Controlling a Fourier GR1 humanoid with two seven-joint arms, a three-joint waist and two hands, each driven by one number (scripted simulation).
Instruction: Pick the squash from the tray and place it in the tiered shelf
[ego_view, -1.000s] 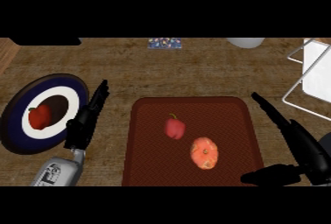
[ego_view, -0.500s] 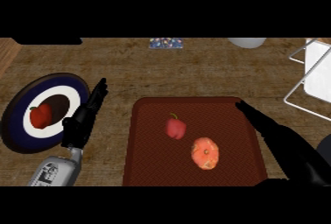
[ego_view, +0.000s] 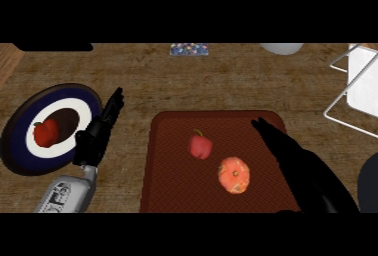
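Observation:
On the dark red tray (ego_view: 171, 190) lies an orange, round squash (ego_view: 233, 175), with a small red pepper (ego_view: 200, 146) up and to its left. My right hand (ego_view: 295, 160) reaches over the tray's right part, fingers straight and open, just right of the squash and apart from it. At the tray's left, my left hand (ego_view: 100, 130) rests open with fingers up, between the tray and a plate. The white wire tiered shelf (ego_view: 360, 90) stands at the right edge.
A round blue and white plate (ego_view: 22, 150) at the left holds a red pepper (ego_view: 46, 133). A small patterned object (ego_view: 189, 49) and a white bowl (ego_view: 281, 48) sit at the counter's far edge. Wooden counter surrounds the tray.
My right hand has moved left and slightly back from beside the tray to over its right part, closer to the squash. The left hand has barely shifted.

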